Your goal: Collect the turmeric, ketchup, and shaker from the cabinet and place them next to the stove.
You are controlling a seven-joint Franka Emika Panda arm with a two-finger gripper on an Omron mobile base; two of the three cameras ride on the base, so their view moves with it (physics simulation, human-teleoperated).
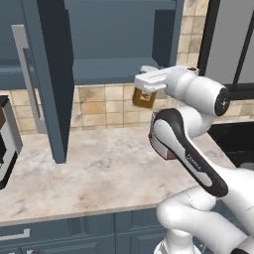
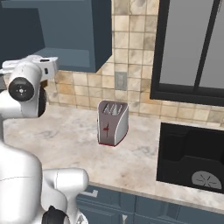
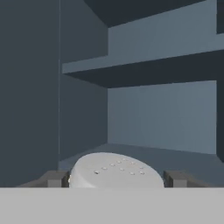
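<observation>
My gripper (image 1: 145, 90) is shut on the turmeric (image 1: 144, 98), a small jar of orange-brown powder, and holds it in the air just outside the open cabinet (image 1: 119, 34). In the hand view its pale perforated lid (image 3: 116, 170) sits between the two fingertips (image 3: 54, 179), facing the cabinet's bare blue-grey shelves (image 3: 144, 70). The cabinet door (image 1: 49, 74) stands swung open at the left, with its long grey handle (image 1: 24, 74). The black sink (image 2: 190, 157) lies at the right end of the counter. The ketchup and the shaker are out of view.
A steel toaster (image 2: 113, 122) stands on the marble counter (image 1: 99, 168) between the cabinet and the sink. A coffee machine (image 1: 6, 144) sits at the far left. A dark-framed window (image 2: 192, 48) rises above the sink. My white hand (image 2: 43, 65) is under the cabinet's edge.
</observation>
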